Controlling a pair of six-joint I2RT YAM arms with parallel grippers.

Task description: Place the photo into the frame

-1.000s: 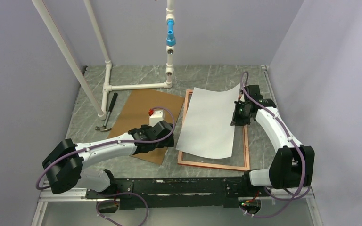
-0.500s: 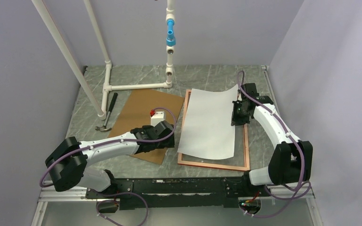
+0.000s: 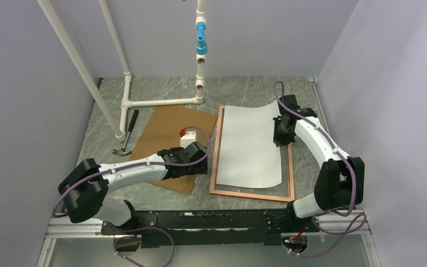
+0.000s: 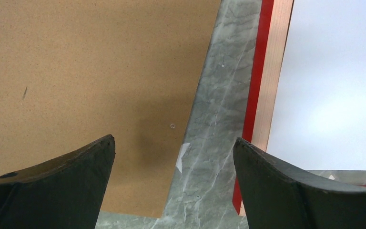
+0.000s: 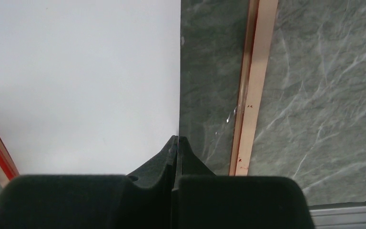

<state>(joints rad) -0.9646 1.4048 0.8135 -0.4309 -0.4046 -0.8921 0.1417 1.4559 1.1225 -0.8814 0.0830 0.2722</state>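
The photo (image 3: pixel 250 147) lies white face up, over the frame (image 3: pixel 250 194), its far right corner curled up. The frame lies flat on the table with its pale wood face up. My right gripper (image 3: pixel 279 139) is shut on the photo's right edge; in the right wrist view the closed fingertips (image 5: pixel 177 138) pinch the sheet (image 5: pixel 86 81), with the frame's right rail (image 5: pixel 252 95) beside them. My left gripper (image 3: pixel 203 167) is open and empty, low over the table gap between the brown board and the frame's left rail (image 4: pixel 267 86). The photo also shows in the left wrist view (image 4: pixel 333 86).
A brown backing board (image 3: pixel 167 139) lies left of the frame, under my left arm; it also shows in the left wrist view (image 4: pixel 90 71). A small white box with a red part (image 3: pixel 187 137) is part of my left arm. A hammer (image 3: pixel 128 133) and a white pipe stand (image 3: pixel 161 102) are at the back left.
My right gripper has moved back and a little left with the photo, which now lies squarer and flatter inside the frame. My left gripper has crept slightly right.
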